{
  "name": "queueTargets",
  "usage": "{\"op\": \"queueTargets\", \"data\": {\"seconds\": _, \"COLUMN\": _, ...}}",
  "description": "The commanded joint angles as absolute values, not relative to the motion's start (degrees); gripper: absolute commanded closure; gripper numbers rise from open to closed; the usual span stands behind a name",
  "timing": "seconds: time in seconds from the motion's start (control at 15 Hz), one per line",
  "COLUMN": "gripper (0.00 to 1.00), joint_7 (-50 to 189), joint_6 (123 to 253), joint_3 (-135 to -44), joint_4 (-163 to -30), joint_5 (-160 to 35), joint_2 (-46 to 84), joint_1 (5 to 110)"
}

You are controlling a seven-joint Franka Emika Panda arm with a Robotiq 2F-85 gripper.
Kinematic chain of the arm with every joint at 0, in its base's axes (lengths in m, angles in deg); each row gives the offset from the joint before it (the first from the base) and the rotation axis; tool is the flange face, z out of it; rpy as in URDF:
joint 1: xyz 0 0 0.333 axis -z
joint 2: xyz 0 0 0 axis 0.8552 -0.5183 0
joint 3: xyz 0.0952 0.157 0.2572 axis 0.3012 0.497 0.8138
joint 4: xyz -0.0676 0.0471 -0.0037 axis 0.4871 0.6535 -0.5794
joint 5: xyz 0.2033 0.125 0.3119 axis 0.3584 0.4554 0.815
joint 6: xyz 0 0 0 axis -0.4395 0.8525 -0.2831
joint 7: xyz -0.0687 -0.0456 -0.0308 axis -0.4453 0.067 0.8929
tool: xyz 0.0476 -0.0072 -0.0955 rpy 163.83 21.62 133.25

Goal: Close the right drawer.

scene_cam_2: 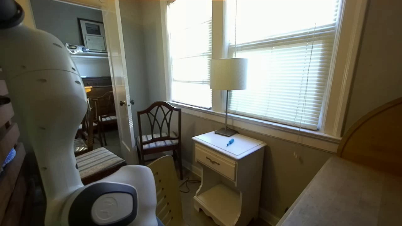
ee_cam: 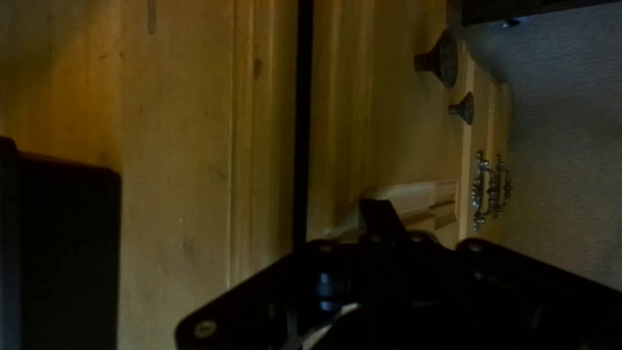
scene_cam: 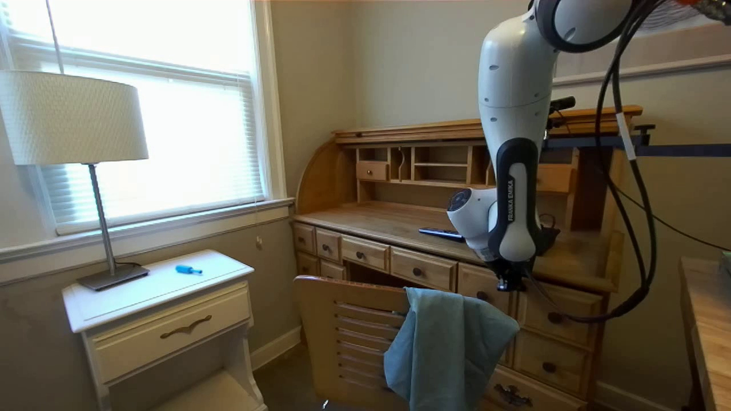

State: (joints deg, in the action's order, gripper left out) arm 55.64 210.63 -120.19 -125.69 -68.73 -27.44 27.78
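The right drawer of honey-orange wood sits high in the roll-top desk's right column. Its front and dark knob show in the wrist view, with a dark gap between front and desktop edge. I cannot tell how far it stands out. My gripper points down just in front of the desk edge, left of that drawer's knob. In the wrist view its fingers are together, with nothing seen between them. Whether it touches the drawer front is unclear. In an exterior view only the arm shows.
A wooden chair with a blue cloth stands before the desk. A dark object lies on the desktop. A wooden table is at the right. A white nightstand stands by the window. A cable loops beside the arm.
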Motion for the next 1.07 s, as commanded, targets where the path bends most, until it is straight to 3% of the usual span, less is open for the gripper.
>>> {"op": "queueTargets", "data": {"seconds": 0.0, "gripper": 1.00, "joint_7": 52.53, "joint_6": 205.55, "joint_3": -122.15, "joint_4": -123.33, "joint_5": -71.28, "joint_2": -31.85, "joint_1": 27.21}}
{"op": "queueTargets", "data": {"seconds": 0.53, "gripper": 1.00, "joint_7": 51.36, "joint_6": 202.25, "joint_3": -121.04, "joint_4": -122.13, "joint_5": -71.10, "joint_2": -32.65, "joint_1": 29.84}}
{"op": "queueTargets", "data": {"seconds": 1.0, "gripper": 1.00, "joint_7": 55.62, "joint_6": 209.44, "joint_3": -116.90, "joint_4": -126.49, "joint_5": -70.55, "joint_2": -22.99, "joint_1": 34.13}}
